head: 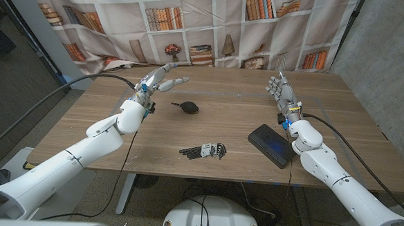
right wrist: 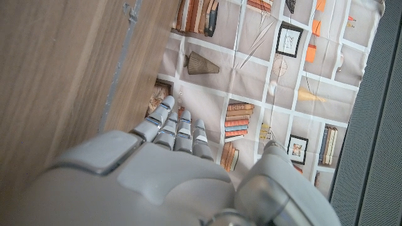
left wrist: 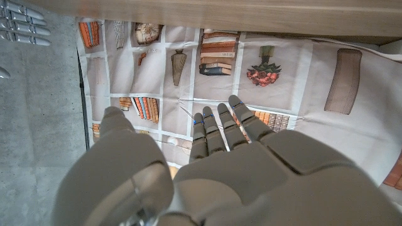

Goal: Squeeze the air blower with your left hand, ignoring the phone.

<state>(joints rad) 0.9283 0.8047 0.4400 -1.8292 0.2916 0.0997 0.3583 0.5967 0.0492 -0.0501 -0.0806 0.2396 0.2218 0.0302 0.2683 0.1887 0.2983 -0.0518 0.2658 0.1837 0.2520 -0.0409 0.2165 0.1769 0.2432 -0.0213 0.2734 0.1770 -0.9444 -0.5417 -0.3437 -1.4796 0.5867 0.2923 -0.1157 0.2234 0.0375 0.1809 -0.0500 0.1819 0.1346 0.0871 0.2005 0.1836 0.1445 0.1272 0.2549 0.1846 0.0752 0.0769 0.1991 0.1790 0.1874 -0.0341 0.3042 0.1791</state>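
- The air blower [head: 187,107] lies on its side on the wooden table [head: 224,93], left of centre, nozzle pointing toward my left hand [head: 159,80], with nothing touching it.
- My left hand hovers just beside and behind the blower, fingers spread and empty (the left wrist view shows them reaching toward the bookshelf backdrop [left wrist: 282,75]); I judge it is poised to come down on the bulb.
- The hex key set [head: 204,151] sits nearer me, well apart from the blower.
- The phone [head: 270,146] lies near my right hand [head: 280,93], which stands released, fingers up, holding nothing; I leave both alone.
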